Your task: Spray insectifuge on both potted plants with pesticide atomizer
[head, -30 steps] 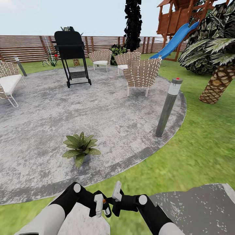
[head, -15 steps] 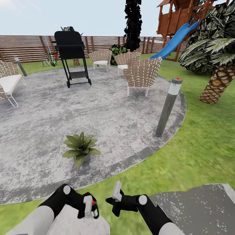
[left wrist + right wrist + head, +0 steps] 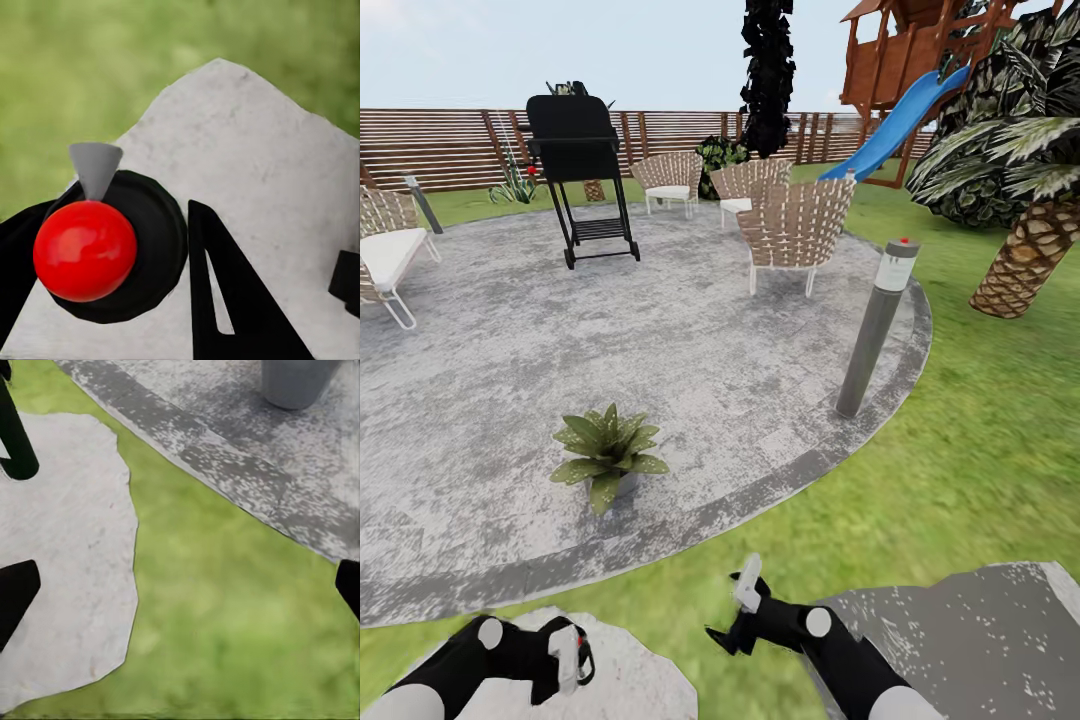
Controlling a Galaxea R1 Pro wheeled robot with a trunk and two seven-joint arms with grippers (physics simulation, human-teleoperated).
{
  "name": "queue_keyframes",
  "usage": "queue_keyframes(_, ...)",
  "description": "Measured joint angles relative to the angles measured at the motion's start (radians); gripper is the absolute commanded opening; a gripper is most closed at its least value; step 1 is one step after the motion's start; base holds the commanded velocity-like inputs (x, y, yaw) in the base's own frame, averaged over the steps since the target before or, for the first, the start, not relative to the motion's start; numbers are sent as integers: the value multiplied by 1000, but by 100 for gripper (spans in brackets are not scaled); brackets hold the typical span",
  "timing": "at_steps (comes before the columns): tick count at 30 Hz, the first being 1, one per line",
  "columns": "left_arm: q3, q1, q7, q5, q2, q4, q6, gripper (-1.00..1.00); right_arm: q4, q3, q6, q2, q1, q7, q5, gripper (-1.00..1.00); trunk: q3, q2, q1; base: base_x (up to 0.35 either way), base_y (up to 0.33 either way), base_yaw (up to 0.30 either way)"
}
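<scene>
The pesticide atomizer [image 3: 86, 251] shows its red spot, dark round top and grey nozzle between the black fingers of my left gripper [image 3: 568, 655], which is shut on it above a pale stepping stone [image 3: 635, 685]. In the head view only the atomizer's red spot [image 3: 578, 634] peeks out. My right gripper [image 3: 738, 612] hangs open over the lawn, holding nothing, an arm's width to the right. One potted plant [image 3: 608, 455], a green rosette in a low grey pot [image 3: 296, 379], stands on the round paved patch [image 3: 680, 330] ahead of both grippers. The second potted plant is out of view.
A grey bollard light [image 3: 875, 330] stands at the patch's right rim. A black grill [image 3: 575, 170] and woven chairs [image 3: 795, 225] sit at the far side, before the slatted fence [image 3: 450, 145]. A palm [image 3: 1030, 255] rises on the right. Another stepping stone [image 3: 960, 630] lies bottom right.
My left gripper has carried the atomizer left and down, away from the right gripper. The right gripper has dropped slightly lower and to the right. The plant has not moved.
</scene>
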Motion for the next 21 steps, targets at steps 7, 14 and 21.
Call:
queue_keyframes(7,106,13,374,211,-12,225,-3,-100,91,1,-2,-128,3,-192,-3,100,0,0,0,0,0,0)
queue_keyframes(14,112,37,664,447,-38,341,-18,-100,458,-59,-88,-145,8,-654,-157,100,0,0,0,0,0,0)
queue_keyframes(21,113,82,798,649,-45,350,-20,-100,480,-78,-191,-178,78,-751,-549,100,0,0,0,0,0,0)
